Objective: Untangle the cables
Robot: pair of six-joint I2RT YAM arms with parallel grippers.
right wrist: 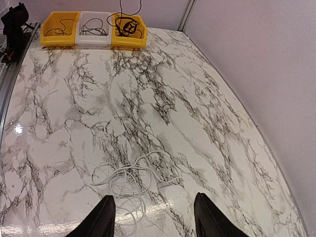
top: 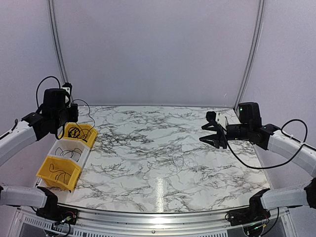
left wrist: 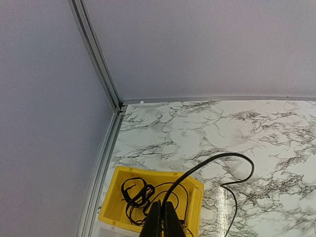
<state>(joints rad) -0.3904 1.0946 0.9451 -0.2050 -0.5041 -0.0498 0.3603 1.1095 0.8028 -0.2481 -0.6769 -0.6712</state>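
My left gripper [top: 68,129] hangs over the far yellow bin [top: 90,134], fingers [left wrist: 157,219] shut on a black cable [left wrist: 217,160] that arcs up and right, then trails down beside the bin. A clump of black cables [left wrist: 136,195] lies in that bin [left wrist: 116,175]. A pale cable [right wrist: 133,173] lies in loose loops on the marble table [right wrist: 207,113]; it also shows faintly in the top view [top: 180,160]. My right gripper [top: 210,134] is open and empty above the table, its fingers [right wrist: 101,219] well clear of the pale loops.
Three bins stand in a row at the table's left edge: the far yellow one, a white one [top: 71,150] and a near yellow one [top: 59,170], each holding thin black cables. Walls close off the back and the sides.
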